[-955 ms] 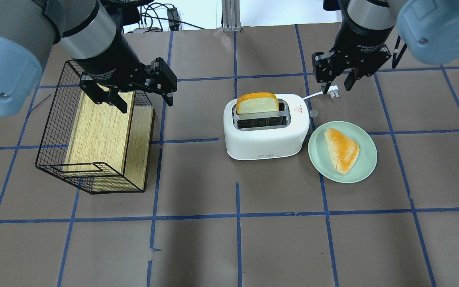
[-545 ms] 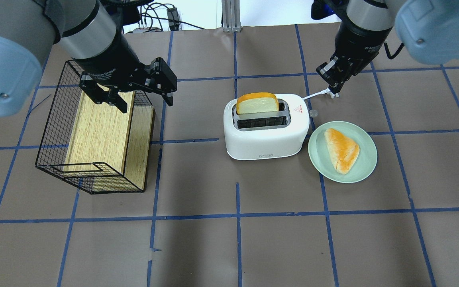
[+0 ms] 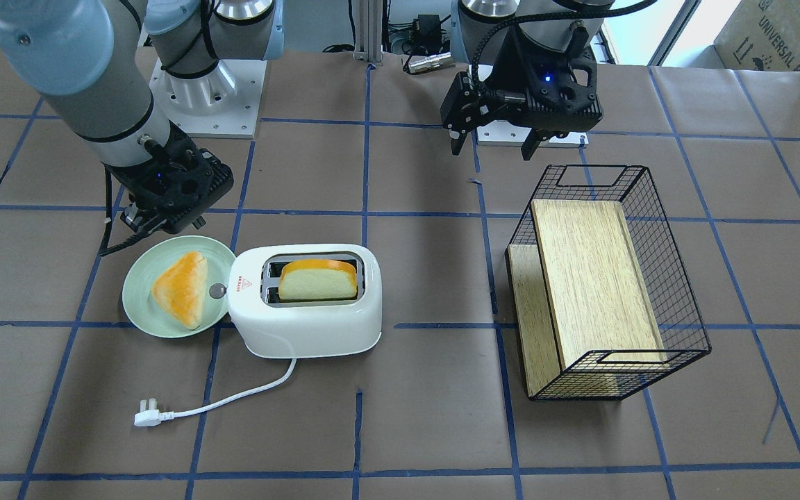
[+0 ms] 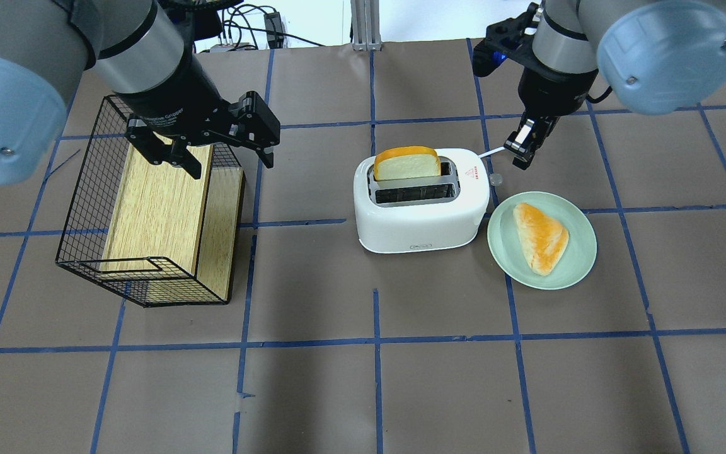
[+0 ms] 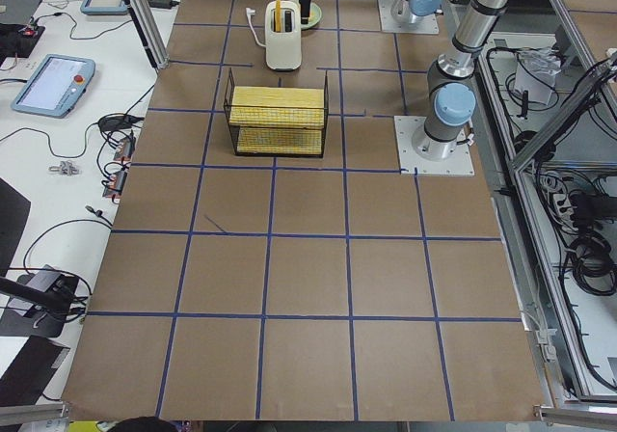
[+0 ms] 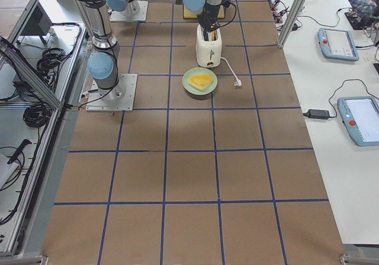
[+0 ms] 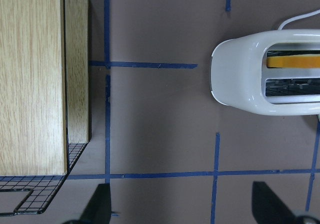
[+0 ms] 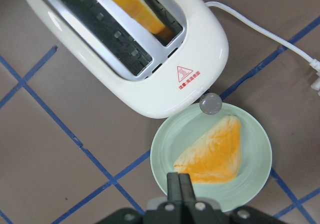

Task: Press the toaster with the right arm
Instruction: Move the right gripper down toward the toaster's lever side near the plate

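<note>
The white toaster (image 4: 423, 217) stands mid-table with a bread slice (image 4: 407, 165) in its far slot; it also shows in the front view (image 3: 303, 326) and the right wrist view (image 8: 190, 49). Its grey knob (image 4: 496, 179) sticks out at the end beside the plate. My right gripper (image 4: 522, 152) is shut and empty. It hovers just beyond the knob end, above the cord, and in the right wrist view (image 8: 179, 181) it is over the plate. My left gripper (image 4: 230, 161) is open and empty, above the basket's far right corner.
A pale green plate (image 4: 508, 252) holding a pastry (image 4: 541, 236) touches the toaster's knob end. A black wire basket (image 4: 82, 195) with a wooden board (image 4: 155, 208) inside lies at the left. The toaster's white cord and plug (image 3: 146, 418) trail over the table on the operators' side.
My right gripper has turned its wrist, its fingers have come together, and it has shifted slightly toward the toaster's knob end. The left arm, toaster and plate have not moved.
</note>
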You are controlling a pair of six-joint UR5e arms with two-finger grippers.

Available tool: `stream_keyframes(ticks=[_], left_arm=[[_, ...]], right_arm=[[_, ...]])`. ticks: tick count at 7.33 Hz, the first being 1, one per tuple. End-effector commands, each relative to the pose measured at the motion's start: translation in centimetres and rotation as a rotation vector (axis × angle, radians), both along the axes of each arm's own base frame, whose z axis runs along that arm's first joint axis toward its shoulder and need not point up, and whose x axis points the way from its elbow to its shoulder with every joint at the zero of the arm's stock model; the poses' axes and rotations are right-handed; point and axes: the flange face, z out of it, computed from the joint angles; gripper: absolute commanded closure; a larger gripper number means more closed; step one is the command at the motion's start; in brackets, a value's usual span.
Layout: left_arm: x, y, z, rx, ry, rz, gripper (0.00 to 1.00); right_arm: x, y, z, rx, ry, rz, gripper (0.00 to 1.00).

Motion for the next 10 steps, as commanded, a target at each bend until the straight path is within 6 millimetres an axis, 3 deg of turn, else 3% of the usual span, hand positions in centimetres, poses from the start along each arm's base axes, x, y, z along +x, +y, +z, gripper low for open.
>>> stream_keyframes(ticks=[1,3,5,6,10], left_arm=[[0.0,0.0,0.0,0.000,0.000,0.000,0.00],[0.0,0.0,0.0,0.000,0.000,0.000,0.00],[0.0,0.0,0.0,0.000,0.000,0.000,0.00],[0.0,0.0,0.0,0.000,0.000,0.000,0.00],[0.0,0.0,0.0,0.000,0.000,0.000,0.00]], right_arm=[[-0.1,-0.3,-3.3,-0.037,-0.014,0.133,0.97],[-0.1,-1.2,-6.9,-0.082,-0.023,0.315,0.97],[0.1,-1.5,-7.1,-0.131,-0.023,0.470,0.97],[-0.1,-1.6,-9.0,-0.131,-0.026,0.497,0.97],[-0.3,-1.7,-9.8,-0.149,0.024,0.558,0.96]])
